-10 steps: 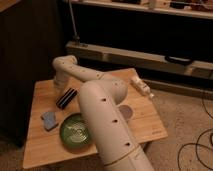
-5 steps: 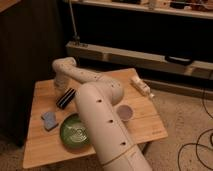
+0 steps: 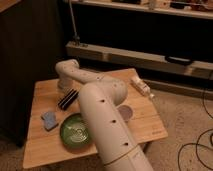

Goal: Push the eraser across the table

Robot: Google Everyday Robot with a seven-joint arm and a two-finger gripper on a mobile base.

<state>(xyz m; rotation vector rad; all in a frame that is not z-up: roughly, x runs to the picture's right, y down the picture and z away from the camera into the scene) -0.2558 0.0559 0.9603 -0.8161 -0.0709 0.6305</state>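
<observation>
The eraser (image 3: 68, 99) lies on the left-middle of the bench (image 3: 150, 127), a dark block set on a slant with its pale stripe running lengthwise, its far end tucked right under the robot's wrist. The pincer (image 3: 65, 90) is down there at that far end, low over the wood, though the white wrist housing covers it, so I cannot tell how wide it stands or whether it has hold of anything. Coming in low and end-on reads as a shoving approach rather than a lift, which fits a push across the top.

Just beside the eraser's near end sits the green bowl (image 3: 75, 131), and to its left the blue-grey sponge pad (image 3: 49, 120), the bowl near the front edge, the pad near the left one. A push toward the camera would likely run the eraser into the bowl's rim, so that corner is the thing to watch. The big white arm (image 3: 107, 125) sweeps diagonally over the middle of the bench, half hiding a small round brownish dish (image 3: 125, 113) on the right. Well apart at the back-right corner rests a white object with an orange part (image 3: 142, 88), clear of the action
</observation>
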